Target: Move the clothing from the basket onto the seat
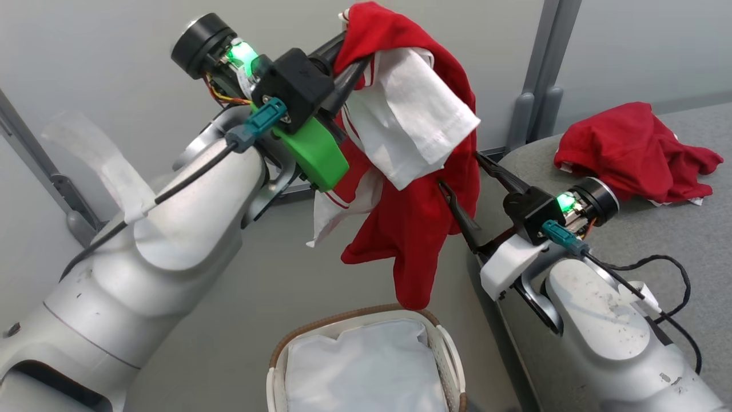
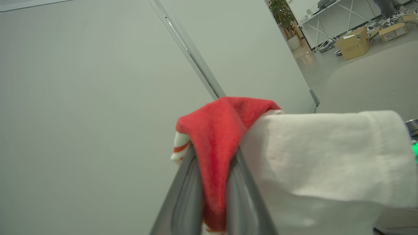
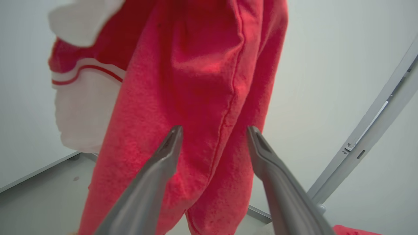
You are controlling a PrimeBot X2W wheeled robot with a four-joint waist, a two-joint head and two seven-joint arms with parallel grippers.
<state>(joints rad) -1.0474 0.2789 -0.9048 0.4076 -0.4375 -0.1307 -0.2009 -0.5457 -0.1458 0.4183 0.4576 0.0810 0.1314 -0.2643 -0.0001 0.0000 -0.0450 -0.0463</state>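
Beside pale partition (image 1: 86,68), grey seat (image 1: 697,229)

The garment (image 1: 412,229) hid the tips of my left fingers (image 2: 183,199). I could read no lettering on it, and the basket (image 1: 441,352) ran off the bottom edge.

Pale partition walls (image 1: 86,57), grey metal posts (image 1: 540,74), grey floor (image 1: 240,337); cardboard boxes (image 2: 354,45), potted plant (image 2: 281,11) beyond.
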